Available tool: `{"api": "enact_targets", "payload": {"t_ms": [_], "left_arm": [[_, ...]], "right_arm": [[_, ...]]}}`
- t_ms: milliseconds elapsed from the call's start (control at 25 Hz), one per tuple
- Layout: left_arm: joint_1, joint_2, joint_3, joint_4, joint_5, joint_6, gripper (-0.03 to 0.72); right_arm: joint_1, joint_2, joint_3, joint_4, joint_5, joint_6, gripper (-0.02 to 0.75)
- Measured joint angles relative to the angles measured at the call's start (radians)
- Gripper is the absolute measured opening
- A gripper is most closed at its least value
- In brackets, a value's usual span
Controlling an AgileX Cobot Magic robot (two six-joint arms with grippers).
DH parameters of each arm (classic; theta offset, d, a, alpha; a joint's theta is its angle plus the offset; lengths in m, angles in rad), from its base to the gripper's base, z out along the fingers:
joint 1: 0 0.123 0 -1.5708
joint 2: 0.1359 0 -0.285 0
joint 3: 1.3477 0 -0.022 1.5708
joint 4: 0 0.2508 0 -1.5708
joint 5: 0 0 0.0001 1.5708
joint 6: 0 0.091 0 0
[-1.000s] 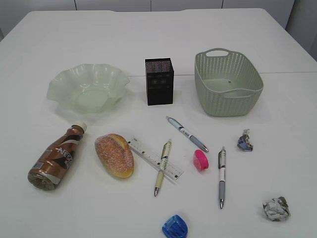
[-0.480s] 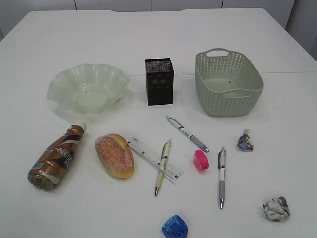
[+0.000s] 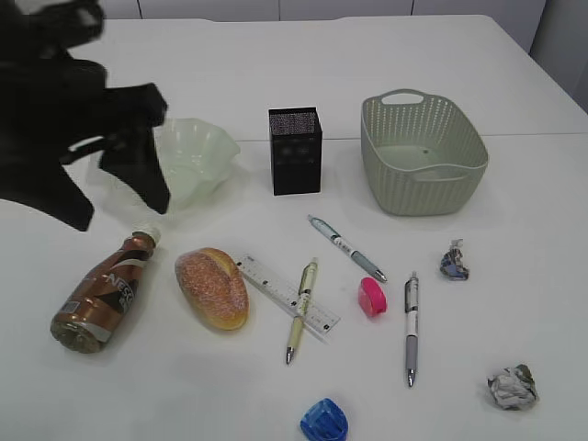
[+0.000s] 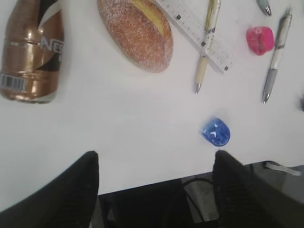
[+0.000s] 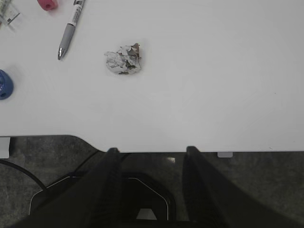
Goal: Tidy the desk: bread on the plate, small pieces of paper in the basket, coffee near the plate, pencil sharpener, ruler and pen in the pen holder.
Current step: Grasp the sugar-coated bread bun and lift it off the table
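Note:
The bread [image 3: 213, 287] lies beside the lying coffee bottle [image 3: 101, 292]; both show in the left wrist view, bread [image 4: 137, 33], bottle [image 4: 31, 47]. The ruler [image 3: 287, 292], three pens [image 3: 347, 248], a pink sharpener [image 3: 372, 296] and a blue sharpener [image 3: 324, 420] lie in the middle. Paper balls [image 3: 454, 261] [image 3: 512, 387] lie right. The glass plate [image 3: 197, 152], black pen holder [image 3: 296, 150] and basket [image 3: 423, 152] stand behind. My left gripper [image 3: 119, 197] [image 4: 155, 161] is open and empty, high over the table's front left side. My right gripper [image 5: 152, 151] is open, empty, off the table's front edge.
The left arm hides the left half of the plate in the exterior view. The table's front edge [image 5: 199, 151] runs just ahead of my right fingertips, with a paper ball [image 5: 123, 59] beyond it. The right arm is outside the exterior view.
My left arm has come into the exterior view at the upper left, blurred by its motion. The objects on the table have not moved.

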Motion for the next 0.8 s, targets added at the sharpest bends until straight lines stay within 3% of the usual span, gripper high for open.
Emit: {"api": "enact_targets", "payload": {"t_ms": [280, 800], "left_arm": [[0.0, 0.184, -0.013, -0.059, -0.114, -0.033, 0.54], [0.009, 0.331, -0.035, -0.043, -0.238, -0.033, 0.541]], "right_arm": [[0.0, 0.002, 0.0, 0.037, 0.0, 0.002, 0.35], [0.0, 0.002, 0.0, 0.112, 0.0, 0.002, 0.35]]}}
